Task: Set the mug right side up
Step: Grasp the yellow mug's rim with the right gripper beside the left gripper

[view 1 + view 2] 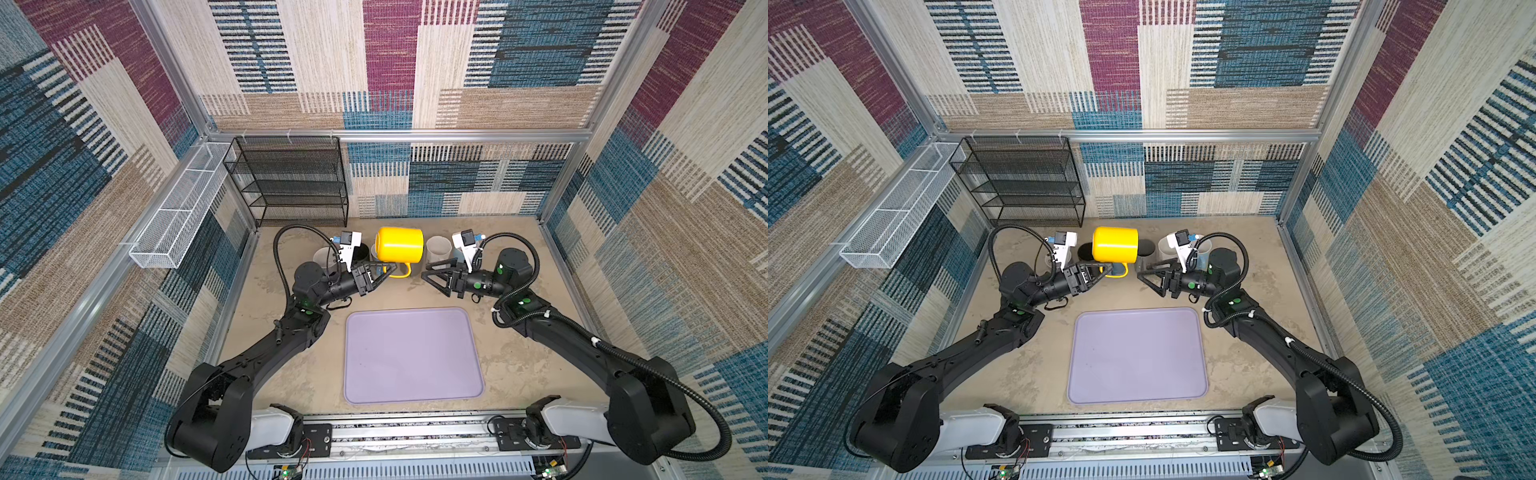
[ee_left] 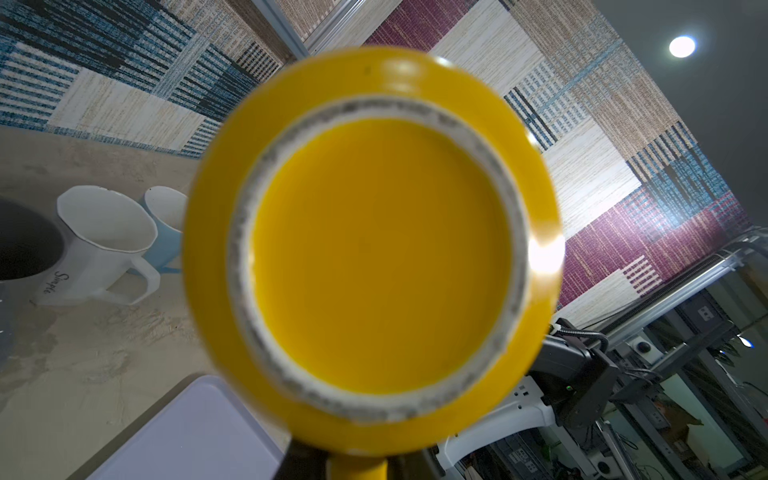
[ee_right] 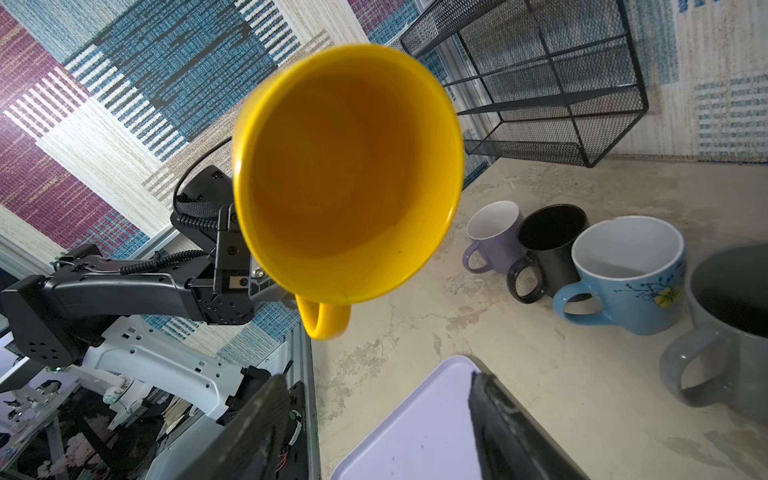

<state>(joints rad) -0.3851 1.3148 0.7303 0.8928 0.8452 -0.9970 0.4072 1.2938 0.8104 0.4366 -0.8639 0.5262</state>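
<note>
Roughly halfway: left gripper (image 1: 385, 272) clamped tight on yellow mug (image 1: 399, 245) by its handle, mug sideways off the table (image 1: 519, 365), mouth facing the empty, open right gripper (image 1: 432, 275) nearby; uprighting and set-down remain.

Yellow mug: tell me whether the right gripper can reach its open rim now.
Probably yes. The yellow mug hangs sideways from the left gripper, shut on its handle, mouth toward the open right gripper, nothing between them.

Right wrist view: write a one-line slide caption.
Yellow mug held sideways in mid-air by the left jaws on its handle, mouth facing the camera, right jaws open and empty.
</note>
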